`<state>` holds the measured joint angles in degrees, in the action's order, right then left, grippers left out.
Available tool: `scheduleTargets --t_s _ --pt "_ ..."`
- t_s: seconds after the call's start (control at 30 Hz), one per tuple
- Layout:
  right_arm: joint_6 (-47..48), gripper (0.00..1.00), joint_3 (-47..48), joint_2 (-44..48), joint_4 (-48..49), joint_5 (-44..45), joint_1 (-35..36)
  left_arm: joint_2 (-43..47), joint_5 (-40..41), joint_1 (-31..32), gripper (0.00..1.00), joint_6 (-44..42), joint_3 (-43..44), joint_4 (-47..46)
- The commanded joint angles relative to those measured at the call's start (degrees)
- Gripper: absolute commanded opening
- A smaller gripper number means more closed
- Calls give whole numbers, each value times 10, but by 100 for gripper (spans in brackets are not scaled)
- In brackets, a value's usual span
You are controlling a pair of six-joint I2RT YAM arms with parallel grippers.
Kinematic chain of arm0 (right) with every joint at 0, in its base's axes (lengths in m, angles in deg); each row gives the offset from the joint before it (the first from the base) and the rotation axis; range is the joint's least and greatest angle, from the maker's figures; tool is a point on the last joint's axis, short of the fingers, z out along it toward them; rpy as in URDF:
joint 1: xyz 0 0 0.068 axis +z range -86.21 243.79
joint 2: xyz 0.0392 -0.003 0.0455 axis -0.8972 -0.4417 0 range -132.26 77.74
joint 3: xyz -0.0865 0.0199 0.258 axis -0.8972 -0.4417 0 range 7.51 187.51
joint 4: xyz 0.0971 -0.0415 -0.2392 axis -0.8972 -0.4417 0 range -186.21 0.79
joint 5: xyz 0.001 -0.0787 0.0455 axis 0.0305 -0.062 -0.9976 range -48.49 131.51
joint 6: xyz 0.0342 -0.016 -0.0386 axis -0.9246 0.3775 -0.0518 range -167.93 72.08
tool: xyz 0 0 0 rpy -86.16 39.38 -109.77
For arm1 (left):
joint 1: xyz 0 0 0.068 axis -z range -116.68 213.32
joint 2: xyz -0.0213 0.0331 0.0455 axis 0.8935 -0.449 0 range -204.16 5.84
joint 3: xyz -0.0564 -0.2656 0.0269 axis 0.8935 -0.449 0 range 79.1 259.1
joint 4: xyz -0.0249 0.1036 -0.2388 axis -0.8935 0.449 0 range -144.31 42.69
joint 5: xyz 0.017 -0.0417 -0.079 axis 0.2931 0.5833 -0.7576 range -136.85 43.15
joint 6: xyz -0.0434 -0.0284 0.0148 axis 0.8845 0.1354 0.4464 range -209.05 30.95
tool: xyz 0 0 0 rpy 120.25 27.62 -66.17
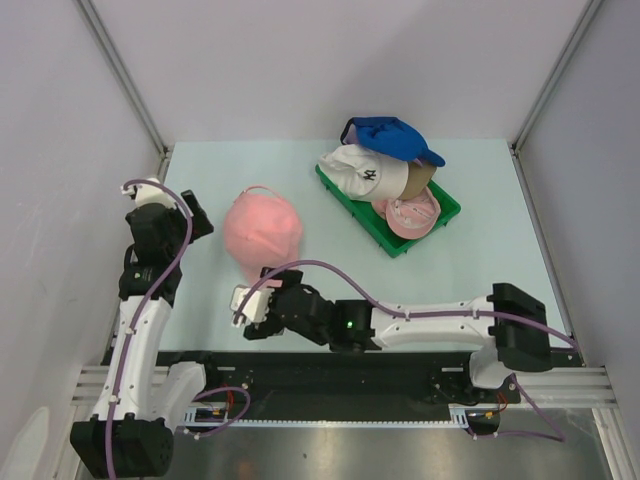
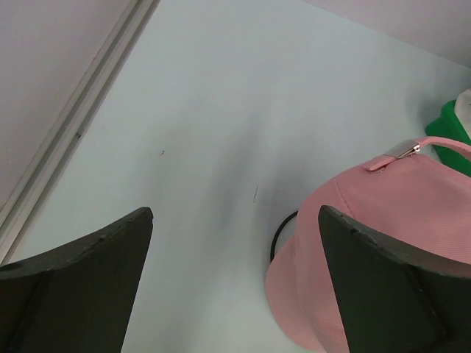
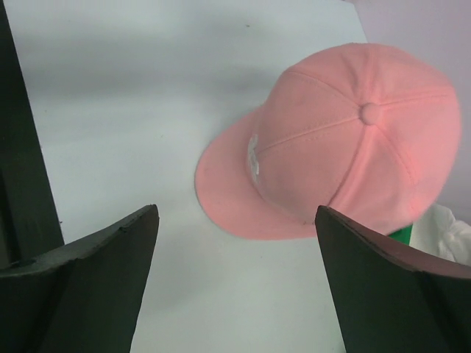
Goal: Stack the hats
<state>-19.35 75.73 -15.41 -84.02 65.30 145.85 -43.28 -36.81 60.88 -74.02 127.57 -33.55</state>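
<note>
Top external view: a pink cap sits alone on the pale table, left of centre, crown up. It lies well apart from the green tray at the far right. In and over that tray is a loose pile. A blue cap is uppermost at the back. Below it lies a white cap with a dark logo, and a tan cap shows beside the white one. At the near end lies an upturned cap of pinkish tone. The left gripper hangs just left of the pink cap; contact cannot be judged from here. The right gripper lies near the cap's near side, clear of it.

Left wrist view: the left gripper stands wide, with bare table between its fingers. The pink cap fills the lower right beside the right-hand finger. Its back strap and metal buckle face the camera. A corner of the green tray shows beyond.

Right wrist view: the right gripper is spread wide and grips nothing. The pink cap rests on the table ahead of the fingers. Its brim points to the lower left, and a white embroidered logo marks the front panel
</note>
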Motion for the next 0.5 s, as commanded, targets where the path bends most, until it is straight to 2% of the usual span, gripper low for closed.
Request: scheduleTargets --t_s 0.0,0.13,0.23,0.33,0.37,0.4,0.47 --pt "-30 93 10 74 4 54 1 2 -11 -2 100 7 15 -13" --pt "-69 97 44 108 -32 107 -35 3 -12 -1 100 3 16 -13" --pt "-141 97 86 119 -106 103 -107 7 -26 -1 100 -5 17 -18" --pt "-224 97 125 124 -177 78 -210 10 -56 0 100 -17 17 -23" --pt "-246 97 134 125 -209 63 -268 13 -65 4 100 -21 16 -25" --pt "-283 97 146 126 -220 23 -302 15 -70 6 99 -25 16 -27" --pt "-310 96 147 130 -228 10 -348 18 -74 15 98 -36 16 -30"
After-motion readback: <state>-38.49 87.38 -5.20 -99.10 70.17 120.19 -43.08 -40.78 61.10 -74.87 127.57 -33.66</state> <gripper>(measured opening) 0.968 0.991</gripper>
